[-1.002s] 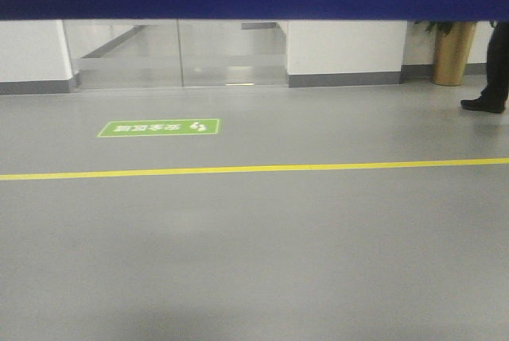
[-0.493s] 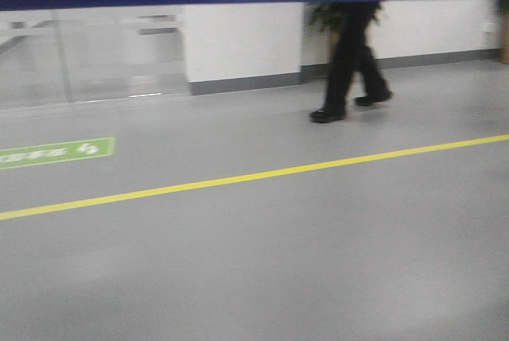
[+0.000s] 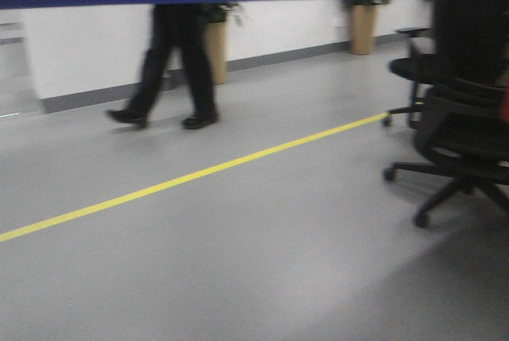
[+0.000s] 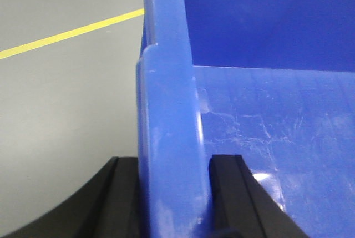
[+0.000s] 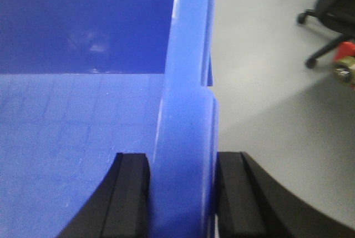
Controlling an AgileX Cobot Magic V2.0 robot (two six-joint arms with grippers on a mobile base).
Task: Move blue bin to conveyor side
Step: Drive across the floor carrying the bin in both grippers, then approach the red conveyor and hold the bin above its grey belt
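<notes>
A: What does it look like?
B: The blue bin (image 4: 166, 110) is glossy plastic with a thick rounded rim. Its inside floor is scuffed with pale scratches. It is carried between both arms, and its wall fills the top strip of the front view.

A: How is it gripped?
B: The left gripper (image 4: 175, 193) is clamped on one side wall, with a black finger on each face. The right gripper (image 5: 182, 193) is clamped the same way on the opposite wall.

A: What's around it?
B: There is grey floor (image 3: 262, 261) with a yellow line (image 3: 199, 172). A person's dark legs (image 3: 171, 63) are near the white wall, and black office chairs (image 3: 461, 142) stand to the right.
</notes>
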